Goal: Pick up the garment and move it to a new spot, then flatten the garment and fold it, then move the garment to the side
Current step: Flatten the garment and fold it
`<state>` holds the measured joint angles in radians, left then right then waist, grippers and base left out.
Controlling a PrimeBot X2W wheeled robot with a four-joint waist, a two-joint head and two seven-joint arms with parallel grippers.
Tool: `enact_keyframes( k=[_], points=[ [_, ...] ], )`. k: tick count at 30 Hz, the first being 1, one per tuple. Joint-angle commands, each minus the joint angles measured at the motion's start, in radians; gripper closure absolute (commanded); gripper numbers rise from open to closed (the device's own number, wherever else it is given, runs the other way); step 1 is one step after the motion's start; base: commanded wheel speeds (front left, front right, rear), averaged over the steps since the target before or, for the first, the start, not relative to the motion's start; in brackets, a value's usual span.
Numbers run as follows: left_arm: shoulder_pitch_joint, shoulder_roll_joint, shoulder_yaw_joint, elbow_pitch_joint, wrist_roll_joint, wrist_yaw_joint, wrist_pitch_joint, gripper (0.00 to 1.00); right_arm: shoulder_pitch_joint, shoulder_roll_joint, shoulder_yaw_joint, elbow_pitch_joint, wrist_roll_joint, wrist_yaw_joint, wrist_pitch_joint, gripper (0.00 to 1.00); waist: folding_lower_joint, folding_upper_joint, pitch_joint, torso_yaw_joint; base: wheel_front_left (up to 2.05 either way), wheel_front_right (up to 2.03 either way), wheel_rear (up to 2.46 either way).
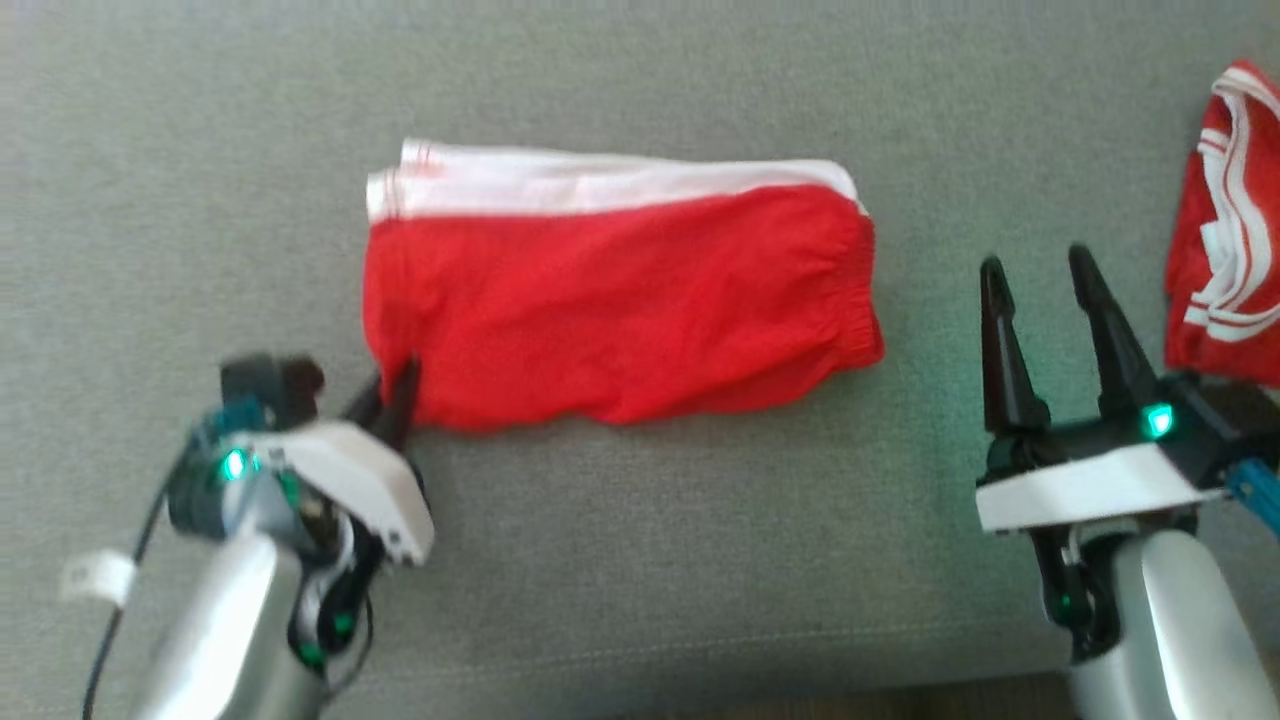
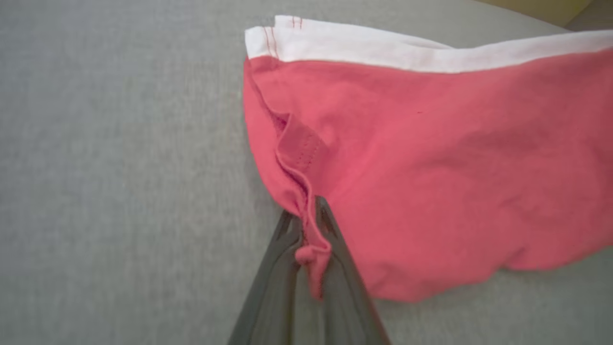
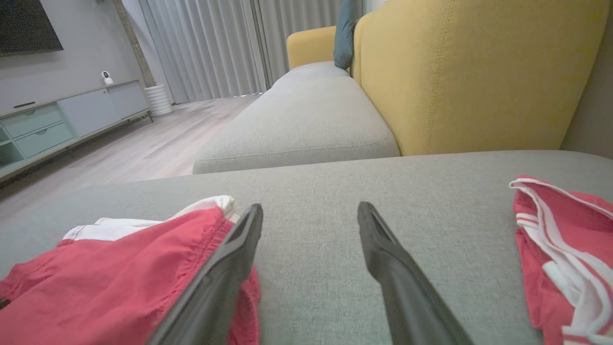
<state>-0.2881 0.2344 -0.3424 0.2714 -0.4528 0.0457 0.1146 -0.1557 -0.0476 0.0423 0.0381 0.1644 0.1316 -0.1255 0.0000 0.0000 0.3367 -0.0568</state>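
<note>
On the grey fabric sofa [image 1: 640,560], my left claw [image 1: 398,385] pinches the folded red white-banded shorts [image 1: 620,310], right claw [image 1: 1035,260] wide, empty; only moving aside seems left.

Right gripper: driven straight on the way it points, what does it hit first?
Likely nothing soon: the right gripper, jaws open, points over bare grey cushion between the folded red shorts and the other red garment. The yellow backrest lies farther ahead; depth unclear.
</note>
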Motion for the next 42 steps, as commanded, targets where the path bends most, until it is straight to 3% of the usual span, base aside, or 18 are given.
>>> enact_keyframes(
  k=[1,2,3,4,8,15,19,29,42],
  points=[
    [0.019,0.019,0.039,-0.053,-0.012,0.014,0.006,1.0,0.017,-0.003,0.013,-0.047,-0.01,-0.001,0.01,0.0,0.0,0.0,-0.03,0.017,0.0,0.0,0.0],
    [0.037,0.019,0.038,-0.06,-0.016,0.018,0.01,0.87,0.026,-0.003,0.011,-0.053,-0.01,-0.001,0.015,0.0,0.0,0.0,-0.035,0.019,0.0,0.0,0.0],
    [0.052,0.015,0.037,-0.067,-0.021,0.021,0.013,0.26,0.033,-0.003,0.008,-0.058,-0.011,-0.001,0.021,0.0,0.0,0.0,-0.04,0.02,0.0,0.0,0.0],
    [0.064,0.009,0.038,-0.073,-0.029,0.023,0.012,0.0,0.04,-0.003,0.007,-0.064,-0.011,-0.001,0.026,0.0,0.0,0.0,-0.044,0.021,0.0,0.0,0.0],
    [0.091,0.003,0.039,-0.086,-0.033,0.033,-0.003,0.0,0.055,-0.003,0.005,-0.081,-0.024,-0.001,0.043,0.0,0.0,0.0,-0.056,0.022,0.0,0.0,0.0],
    [0.12,0.0,0.064,-0.145,0.052,0.073,-0.275,0.0,0.071,-0.003,-0.007,-0.125,-0.055,-0.001,0.071,0.0,0.0,0.0,-0.097,0.026,0.0,0.0,0.0],
    [0.125,0.004,0.087,-0.176,0.084,0.084,-0.353,0.0,0.085,-0.003,-0.014,-0.142,-0.064,-0.001,0.092,0.0,0.0,0.0,-0.126,0.036,0.0,0.0,0.0],
    [0.131,0.025,0.114,-0.218,0.156,0.091,-0.375,0.0,0.137,-0.003,-0.04,-0.186,-0.08,-0.001,0.125,0.0,0.0,0.0,-0.151,0.059,0.0,0.0,0.0],
    [0.135,0.012,0.124,-0.223,0.177,0.086,-0.376,0.0,0.138,-0.003,-0.041,-0.197,-0.092,-0.001,0.14,0.0,0.0,0.0,-0.14,0.063,0.0,0.0,0.0]
  ],
)
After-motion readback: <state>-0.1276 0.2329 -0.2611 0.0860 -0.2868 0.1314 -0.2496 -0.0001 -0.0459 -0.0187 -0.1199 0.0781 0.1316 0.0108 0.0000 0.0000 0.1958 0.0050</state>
